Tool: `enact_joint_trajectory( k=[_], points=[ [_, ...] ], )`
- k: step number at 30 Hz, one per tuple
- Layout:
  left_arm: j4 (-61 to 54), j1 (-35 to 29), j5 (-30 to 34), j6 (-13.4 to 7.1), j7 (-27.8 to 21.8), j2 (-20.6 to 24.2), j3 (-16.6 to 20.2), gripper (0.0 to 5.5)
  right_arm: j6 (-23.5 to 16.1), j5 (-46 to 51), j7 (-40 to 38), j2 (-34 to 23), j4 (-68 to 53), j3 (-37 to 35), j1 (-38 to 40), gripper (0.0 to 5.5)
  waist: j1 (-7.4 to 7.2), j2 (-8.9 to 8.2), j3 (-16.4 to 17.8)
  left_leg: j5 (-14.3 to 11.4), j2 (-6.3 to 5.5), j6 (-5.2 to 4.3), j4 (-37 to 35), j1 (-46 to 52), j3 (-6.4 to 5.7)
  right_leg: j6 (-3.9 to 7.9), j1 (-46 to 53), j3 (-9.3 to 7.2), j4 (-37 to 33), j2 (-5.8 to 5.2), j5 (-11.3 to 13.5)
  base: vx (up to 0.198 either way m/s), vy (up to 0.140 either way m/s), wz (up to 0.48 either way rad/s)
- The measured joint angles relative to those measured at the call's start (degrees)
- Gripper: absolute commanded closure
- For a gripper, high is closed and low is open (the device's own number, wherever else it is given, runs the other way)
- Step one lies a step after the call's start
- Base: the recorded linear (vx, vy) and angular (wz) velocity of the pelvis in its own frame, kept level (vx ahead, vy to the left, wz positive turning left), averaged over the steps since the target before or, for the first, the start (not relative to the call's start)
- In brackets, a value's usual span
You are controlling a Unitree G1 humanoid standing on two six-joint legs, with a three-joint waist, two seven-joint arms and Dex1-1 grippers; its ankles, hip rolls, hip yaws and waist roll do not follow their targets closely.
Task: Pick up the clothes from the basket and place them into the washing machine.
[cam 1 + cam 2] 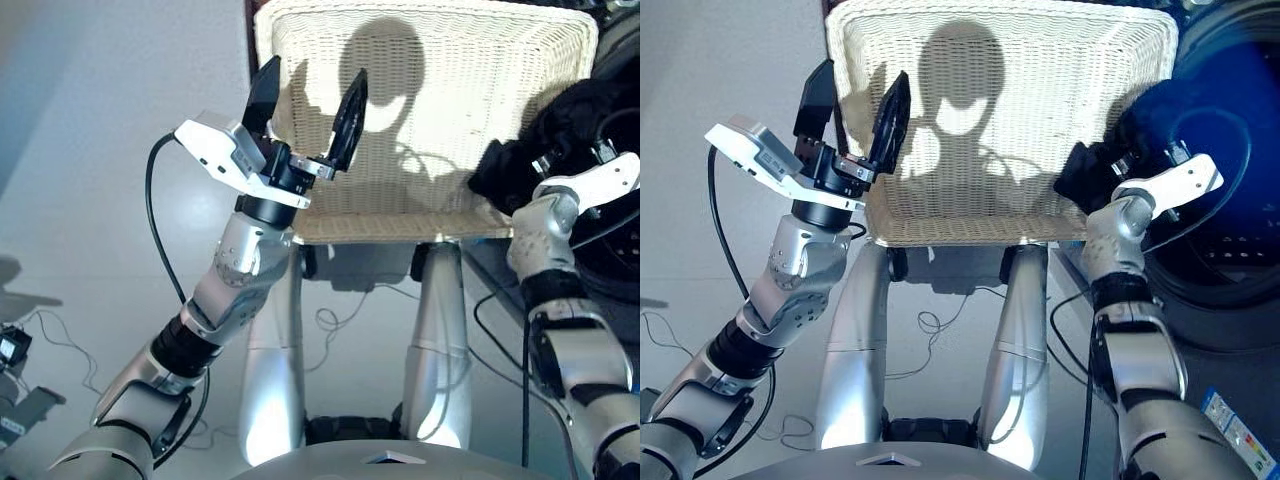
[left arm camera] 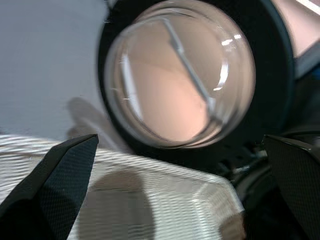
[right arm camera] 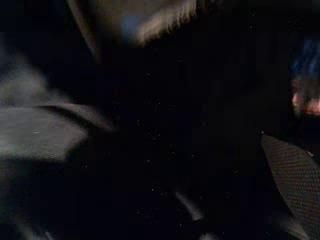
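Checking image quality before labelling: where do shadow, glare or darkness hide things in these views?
Left eye view: a hard dark shadow falls across the basket floor, sunlit around it. Left wrist view: the porthole door glass carries bright reflections and looks soft. Right wrist view: almost wholly dark, filled by black cloth.
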Motion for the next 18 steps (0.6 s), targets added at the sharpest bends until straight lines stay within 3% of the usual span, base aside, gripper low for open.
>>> enact_joint_trajectory(
  k=[4,7,13,18],
  points=[
    [0.0,0.1,0.1,0.2,0.0,-0.7,0.4,0.0,0.0,-2.2,3.0,3.8,-7.3,4.8,6.3,0.0,-0.35,-0.29,0.0,0.5,0.89,-1.23,-1.7,1.7,-0.08,-1.35,0.3,-0.18,0.4,1.23,-0.3,0.0,0.0,0.0],
    [-0.1,1.0,0.1,0.4,0.0,-1.7,0.5,0.0,-0.1,3.3,8.6,8.4,-8.1,7.1,10.7,0.0,-0.41,-0.29,0.0,0.8,1.36,-2.05,-2.7,2.1,-0.39,-2.45,0.0,-0.53,0.9,1.91,-0.7,0.0,0.0,0.0],
    [-0.1,1.7,0.1,1.5,0.0,-2.5,0.3,0.0,0.1,11.2,14.3,12.2,-8.1,11.0,13.0,0.0,-0.67,-0.29,0.0,1.4,2.07,-2.94,-3.5,2.2,-0.38,-2.94,-0.6,-0.6,1.0,2.73,-0.4,0.0,0.0,0.0],
    [0.0,2.1,0.1,1.5,0.0,-3.8,0.3,0.0,0.1,12.9,15.8,13.0,-8.0,12.5,13.0,0.0,-0.63,-0.28,0.0,1.4,2.21,-3.04,-3.7,2.8,-0.37,-3.11,-0.2,-0.69,1.0,2.84,-0.5,0.0,0.0,0.0]
  ],
)
